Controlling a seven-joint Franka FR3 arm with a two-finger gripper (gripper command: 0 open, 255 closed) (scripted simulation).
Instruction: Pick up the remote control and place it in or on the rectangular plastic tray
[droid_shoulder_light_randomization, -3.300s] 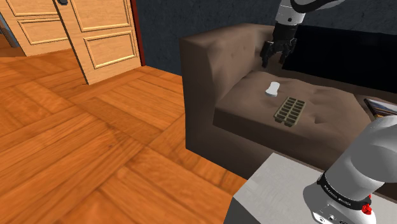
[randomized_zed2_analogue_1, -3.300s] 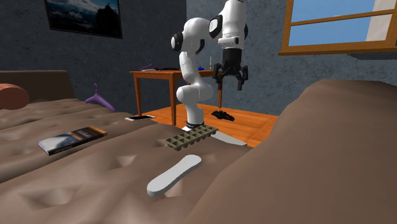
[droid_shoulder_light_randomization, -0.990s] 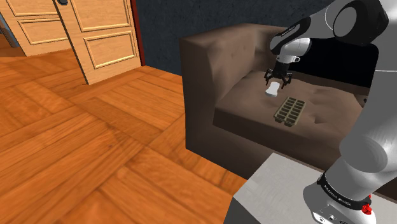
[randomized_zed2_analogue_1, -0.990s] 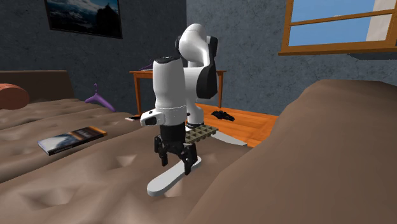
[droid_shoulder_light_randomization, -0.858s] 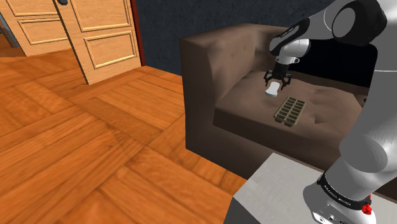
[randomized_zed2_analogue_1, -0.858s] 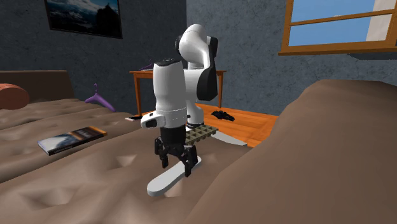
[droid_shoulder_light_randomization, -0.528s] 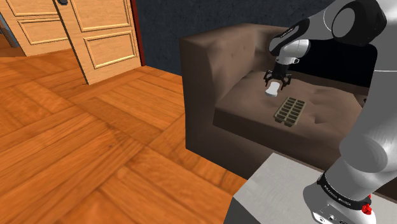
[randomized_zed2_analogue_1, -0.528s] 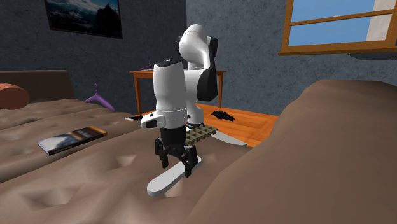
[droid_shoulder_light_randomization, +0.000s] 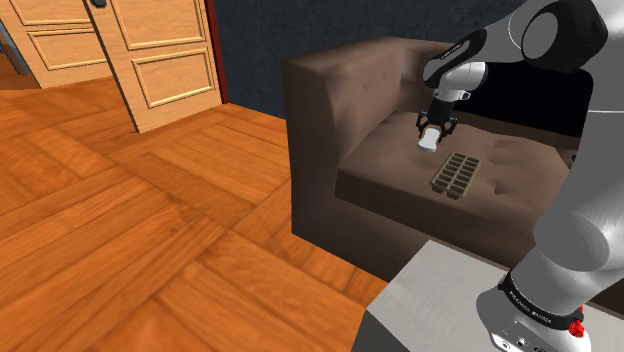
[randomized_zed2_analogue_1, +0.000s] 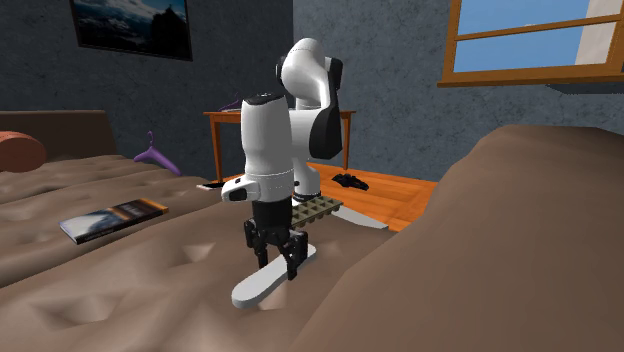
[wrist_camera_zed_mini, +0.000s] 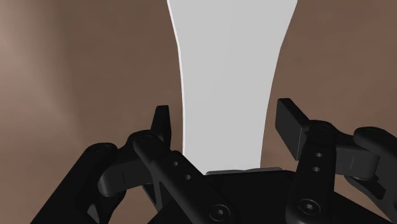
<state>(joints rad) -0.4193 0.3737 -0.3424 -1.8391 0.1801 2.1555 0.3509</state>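
The remote control (droid_shoulder_light_randomization: 430, 140) is a plain white, elongated slab lying on the brown sofa seat (droid_shoulder_light_randomization: 400, 160), near the backrest. My black gripper (droid_shoulder_light_randomization: 431, 132) points straight down over its narrow middle. In the wrist view the fingers (wrist_camera_zed_mini: 289, 119) stand a little clear of both sides of the remote control (wrist_camera_zed_mini: 226, 70), not yet shut on it while it still rests on the cushion. The second exterior view shows the gripper (randomized_zed2_analogue_1: 278, 262) at the remote control (randomized_zed2_analogue_1: 258, 284). The tray (droid_shoulder_light_randomization: 455, 173) is a dark olive rectangular grid of compartments a short way along the seat; it also appears behind the arm (randomized_zed2_analogue_1: 315, 208).
A book (randomized_zed2_analogue_1: 110, 218) lies further along the sofa seat, with a purple hanger (randomized_zed2_analogue_1: 152, 152) and a phone (randomized_zed2_analogue_1: 220, 185) beyond it. The sofa armrest (droid_shoulder_light_randomization: 320, 90) and backrest hem the remote in. A wooden table (randomized_zed2_analogue_1: 250, 125) stands behind the stand.
The fingers, wide apart half a second ago, are closing in on the remote's sides. The arm and the remote have stayed in place.
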